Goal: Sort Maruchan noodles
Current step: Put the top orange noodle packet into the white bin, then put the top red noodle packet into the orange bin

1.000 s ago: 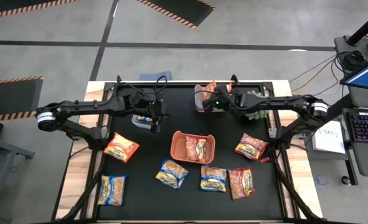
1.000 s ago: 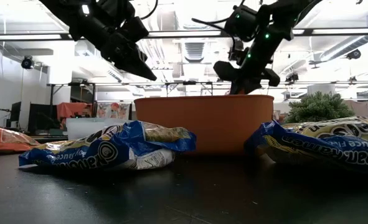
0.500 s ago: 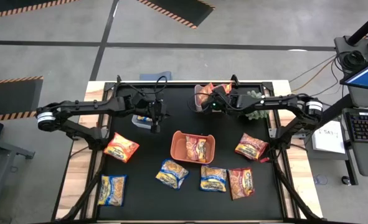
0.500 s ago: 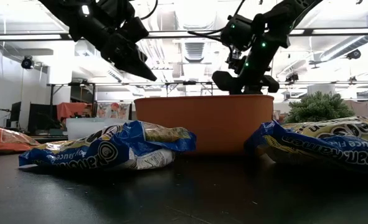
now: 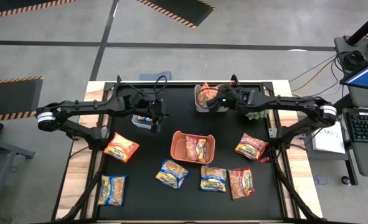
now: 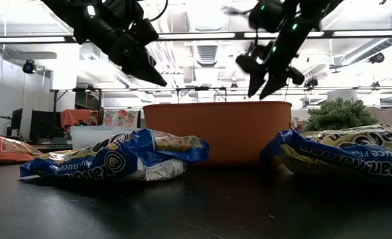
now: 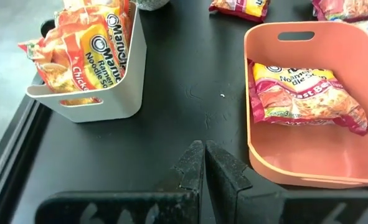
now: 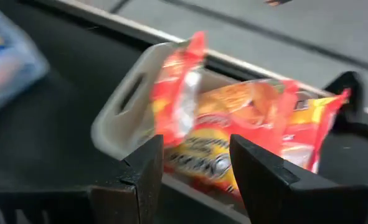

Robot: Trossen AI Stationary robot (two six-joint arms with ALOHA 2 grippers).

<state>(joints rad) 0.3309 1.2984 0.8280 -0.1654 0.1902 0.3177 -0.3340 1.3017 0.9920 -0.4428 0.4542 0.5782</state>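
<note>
An orange bin [image 5: 179, 143] sits mid-table, a white bin [image 7: 118, 93] at the far edge, beside a potted plant [image 6: 340, 114].

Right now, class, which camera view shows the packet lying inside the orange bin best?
The left wrist view: the red packet lies flat in the orange bin, its label turned to the camera. The high view shows it small, its print unreadable. In the low view the bin's wall hides it. The right wrist view misses it altogether.
</note>
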